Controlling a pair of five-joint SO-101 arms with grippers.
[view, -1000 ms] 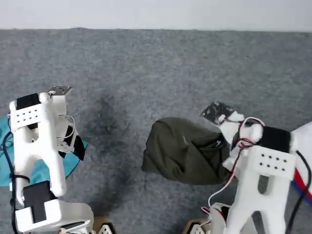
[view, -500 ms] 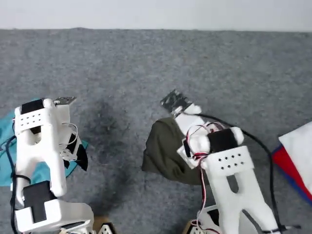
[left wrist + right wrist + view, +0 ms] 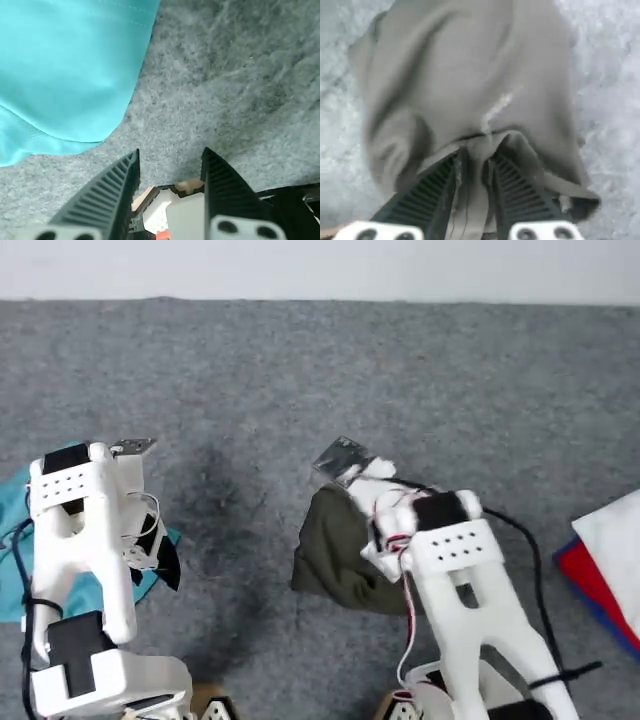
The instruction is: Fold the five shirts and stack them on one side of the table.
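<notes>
Left: teal shirt [image 3: 88, 592] at the edge of the bench [image 3: 300, 370], with the left hand [image 3: 170, 152] just beside it, fingers wide and empty. Centre: olive shirt [image 3: 335, 552], bunched, one edge pinched in the right hand [image 3: 476, 157]. Folding looks under way; next, that edge wants laying flat, then release. The shirt's long axis seems to run across the bench, pinched end nearest, but the arm hides much.

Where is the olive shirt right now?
In the high view the olive shirt lies bunched just right of centre on the table; the right pincer is shut on a fold of it.
</notes>
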